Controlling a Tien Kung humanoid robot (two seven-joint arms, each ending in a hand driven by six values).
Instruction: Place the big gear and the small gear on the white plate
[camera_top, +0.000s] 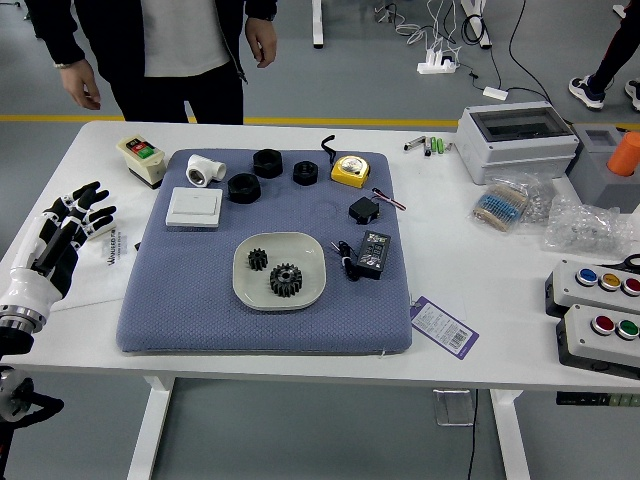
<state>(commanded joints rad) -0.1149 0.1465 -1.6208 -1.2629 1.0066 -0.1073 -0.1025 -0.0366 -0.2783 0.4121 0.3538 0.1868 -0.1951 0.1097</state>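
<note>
Fingers (98, 214) loosely spread, my left hand (58, 243) is holding nothing, hovering well left of the white plate (306, 262), where the small gear (257, 259) and big gear (286, 280) are sitting, apparently needing nothing more.

Black gears (286, 280) on white plate (312, 264)

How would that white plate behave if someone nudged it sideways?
The white plate looks low and wide, so it would probably slide rather than tip. The textured mat beneath may drag on it a little. The big gear and small gear might shift inside, though the raised rim would likely contain them.
</note>
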